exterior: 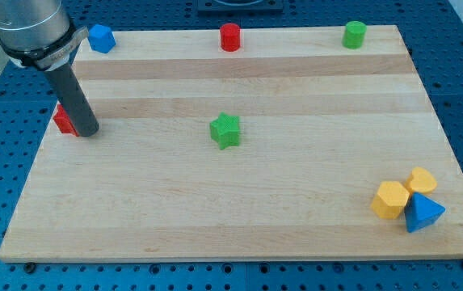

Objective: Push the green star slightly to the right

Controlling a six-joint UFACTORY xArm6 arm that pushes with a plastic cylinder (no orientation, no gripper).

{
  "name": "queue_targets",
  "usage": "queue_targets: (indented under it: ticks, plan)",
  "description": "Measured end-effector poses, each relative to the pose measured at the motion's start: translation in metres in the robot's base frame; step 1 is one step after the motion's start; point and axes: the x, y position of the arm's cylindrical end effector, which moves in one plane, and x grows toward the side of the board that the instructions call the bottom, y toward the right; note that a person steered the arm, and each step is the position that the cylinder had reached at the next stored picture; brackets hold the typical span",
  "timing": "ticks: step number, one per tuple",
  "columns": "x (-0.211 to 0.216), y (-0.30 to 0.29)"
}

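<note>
The green star (225, 130) lies near the middle of the wooden board (215, 210). My tip (86, 131) rests on the board at the view's left, far to the left of the star. It stands right against a red block (64, 120) that the rod partly hides.
A blue block (101, 38), a red cylinder (229, 37) and a green cylinder (354, 34) stand along the view's top edge. Two yellow blocks (390, 200) (422, 180) and a blue pyramid (422, 214) cluster at the bottom right.
</note>
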Motion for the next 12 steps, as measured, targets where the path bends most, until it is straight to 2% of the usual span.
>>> queue_targets:
  ticks: [3,5,6,7,10,11,12]
  plan:
    - [0.0,0.002]
    - [-0.012,0.072]
    - [0.017,0.09]
    - [0.03,0.138]
    - [-0.01,0.278]
    - [-0.01,0.32]
    - [0.009,0.323]
